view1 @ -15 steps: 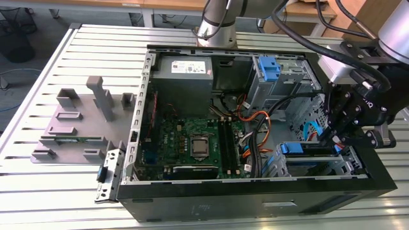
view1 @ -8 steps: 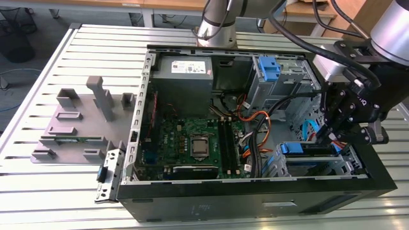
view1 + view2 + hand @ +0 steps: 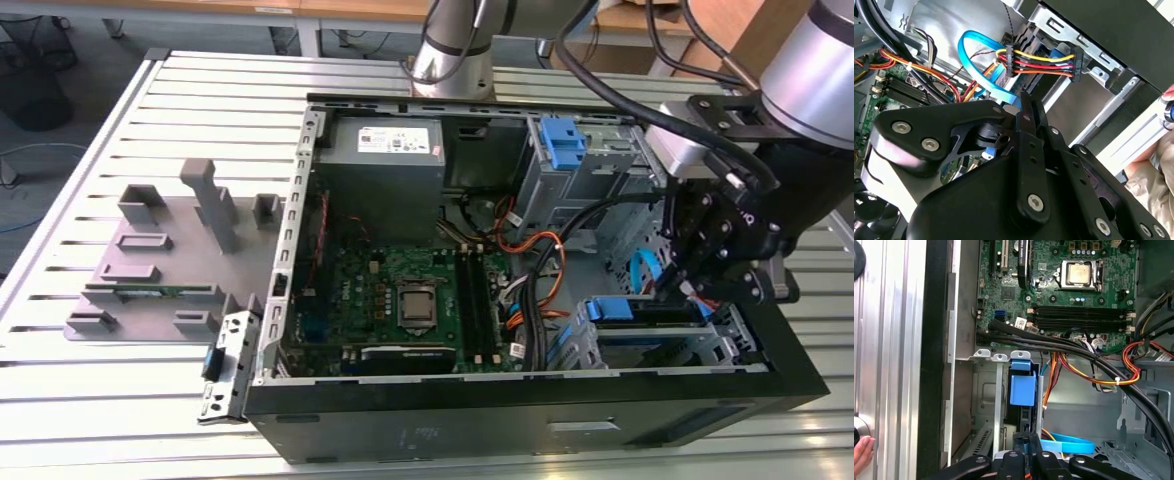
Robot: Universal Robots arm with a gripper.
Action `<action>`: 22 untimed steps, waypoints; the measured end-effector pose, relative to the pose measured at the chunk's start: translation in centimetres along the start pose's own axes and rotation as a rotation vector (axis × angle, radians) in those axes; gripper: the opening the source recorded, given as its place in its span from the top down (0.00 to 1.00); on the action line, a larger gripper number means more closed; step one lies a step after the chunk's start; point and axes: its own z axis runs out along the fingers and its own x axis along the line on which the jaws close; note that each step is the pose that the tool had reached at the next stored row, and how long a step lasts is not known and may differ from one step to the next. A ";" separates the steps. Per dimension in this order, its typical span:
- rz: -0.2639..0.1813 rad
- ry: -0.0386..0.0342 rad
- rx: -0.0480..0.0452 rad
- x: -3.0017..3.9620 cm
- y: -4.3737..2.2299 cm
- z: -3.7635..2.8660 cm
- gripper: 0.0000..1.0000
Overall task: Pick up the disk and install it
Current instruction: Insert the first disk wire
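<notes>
One black gripper (image 3: 721,275) hangs over the open computer case (image 3: 400,425) on the slatted bench (image 3: 120,400) in the exterior view, low at the case's corner on the exterior view's right. Just under it sits the disk (image 3: 641,312) in its blue carrier, down in the drive cage. A grey power supply (image 3: 380,150) sits at the far wall, the green motherboard (image 3: 400,290) in the middle.

In the second wrist view, the gripper's fingers (image 3: 1031,125) look drawn close together, pointing at a bundle of coloured wires (image 3: 1039,62) and a blue ribbon cable (image 3: 979,60).

In the first wrist view, the disk's blue carrier tab (image 3: 1021,387) stands in the metal bay, right ahead of the gripper (image 3: 1029,452); it most likely grips something thin.
</notes>
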 end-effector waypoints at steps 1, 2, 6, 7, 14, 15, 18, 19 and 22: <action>0.000 -0.0002 0.0000 -0.11 0.00 0.06 0.84; 0.000 0.0001 0.0000 -0.20 0.00 0.10 0.84; 0.000 0.0026 -0.0001 -0.34 0.03 0.29 0.84; 0.000 0.0034 -0.0001 -0.34 0.04 0.32 0.84; 0.000 0.0082 -0.0002 -0.38 0.06 0.63 0.84; 0.000 0.0089 -0.0002 -0.37 0.06 0.64 0.84; 0.000 0.0090 -0.0002 -0.37 0.07 0.65 0.84; 0.000 0.0084 -0.0006 -0.38 0.07 0.67 0.84; 0.000 0.0089 -0.0030 -0.36 0.07 0.50 0.84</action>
